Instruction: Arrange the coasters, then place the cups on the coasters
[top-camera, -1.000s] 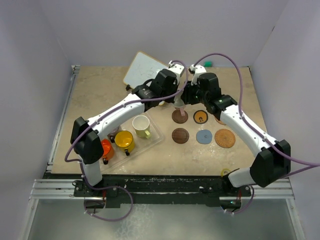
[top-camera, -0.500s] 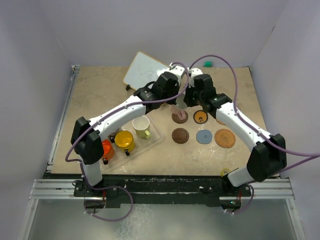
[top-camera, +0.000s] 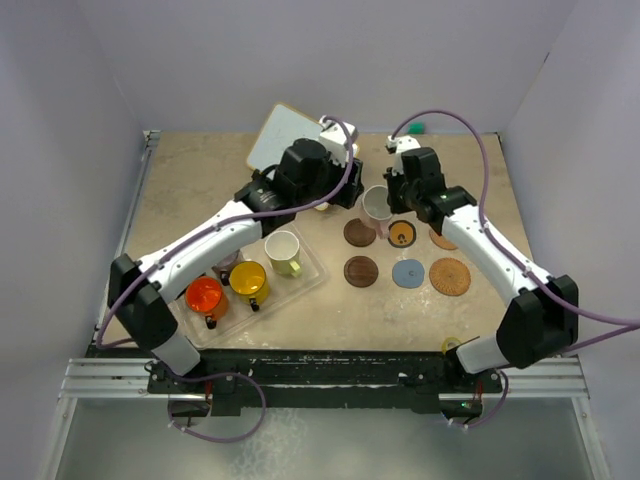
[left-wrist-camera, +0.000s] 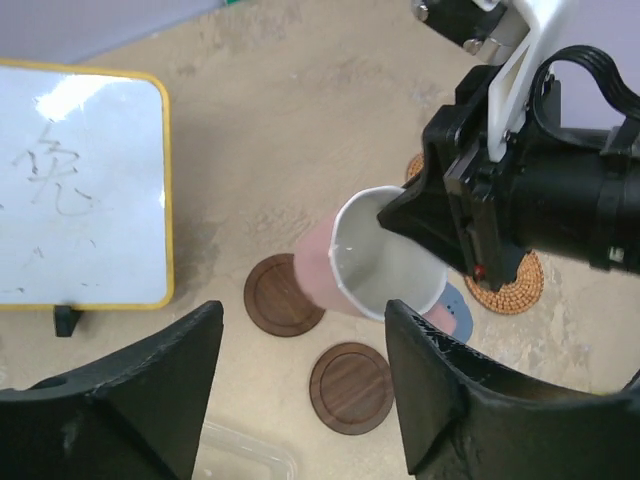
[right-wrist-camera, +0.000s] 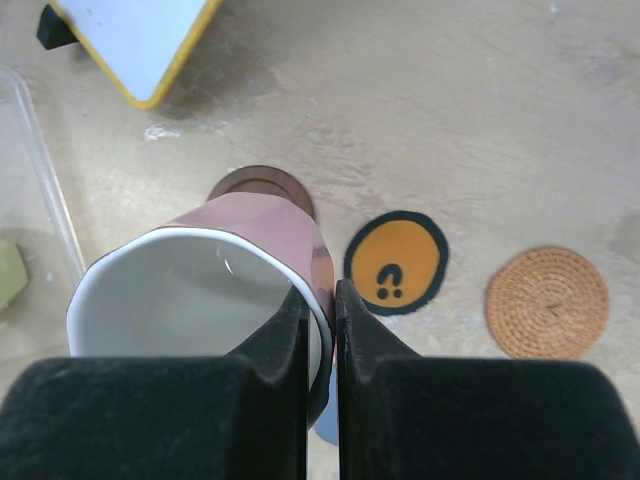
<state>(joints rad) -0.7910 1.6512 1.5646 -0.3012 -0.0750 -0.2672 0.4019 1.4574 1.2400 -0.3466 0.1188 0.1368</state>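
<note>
Leaning far left: yellow-framed whiteboard (top-camera: 275, 140). Sitting near left: clear plastic tray (top-camera: 313, 268). Lying far right: small green thing (top-camera: 416, 127).

fingers (right-wrist-camera: 385, 400) pinching mauve mug (right-wrist-camera: 185, 300) rim, orange-centred coaster (right-wrist-camera: 397, 262) beyond

The beige, slightly stained table top (top-camera: 200, 200) is closed in by plain pale lilac walls: a left wall (top-camera: 60, 150), a far wall (top-camera: 330, 60) and a right wall (top-camera: 590, 120). An aluminium rail frame (top-camera: 110, 380) runs along the near edge of the table, and a thin metal strip (top-camera: 125, 250) follows its left edge. The light is soft and even, with only weak shadows, and a small yellow-framed whiteboard (top-camera: 278, 135) stands at the far side, left of the middle.
</note>
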